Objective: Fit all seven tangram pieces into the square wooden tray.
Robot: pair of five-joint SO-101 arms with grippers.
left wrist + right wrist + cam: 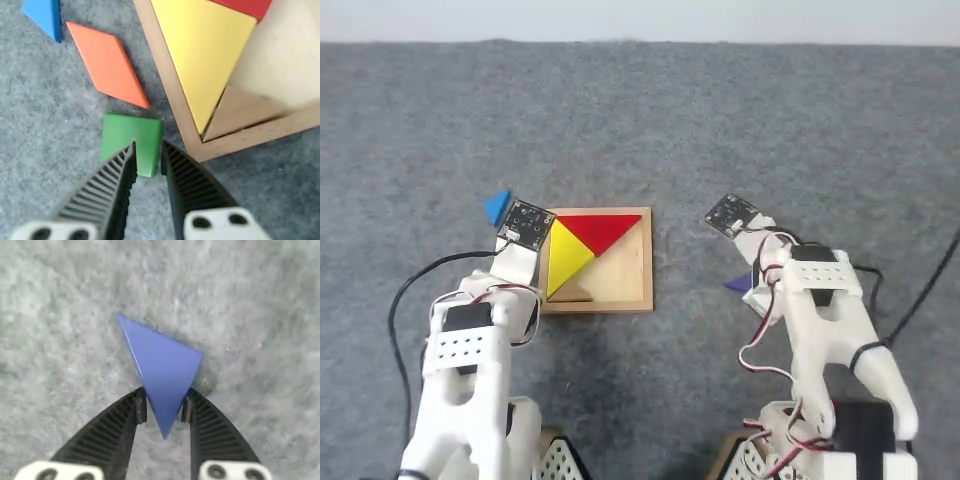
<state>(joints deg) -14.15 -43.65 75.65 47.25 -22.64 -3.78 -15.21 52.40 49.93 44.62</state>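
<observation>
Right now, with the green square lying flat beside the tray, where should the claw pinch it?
Probably from straight above, across two opposite straight edges of the green square. It lies flat on the carpet, so only its thin sides offer a hold, and parallel edges suit a flat pinch better than corners. The wooden tray sits close beside one corner, so go carefully there.

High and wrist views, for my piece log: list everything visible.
square wooden tray: 1, pale, on grey carpet
large yellow triangle: 1, yellow, in tray
large red triangle: 1, red, in tray
light blue triangle: 1, blue, left of tray
orange parallelogram: 1, orange, beside tray
green square: 1, green, at left gripper
dark blue triangle: 1, blue, tip in right gripper
left gripper: 1, black, mostly shut
right gripper: 1, black, shut on triangle
</observation>
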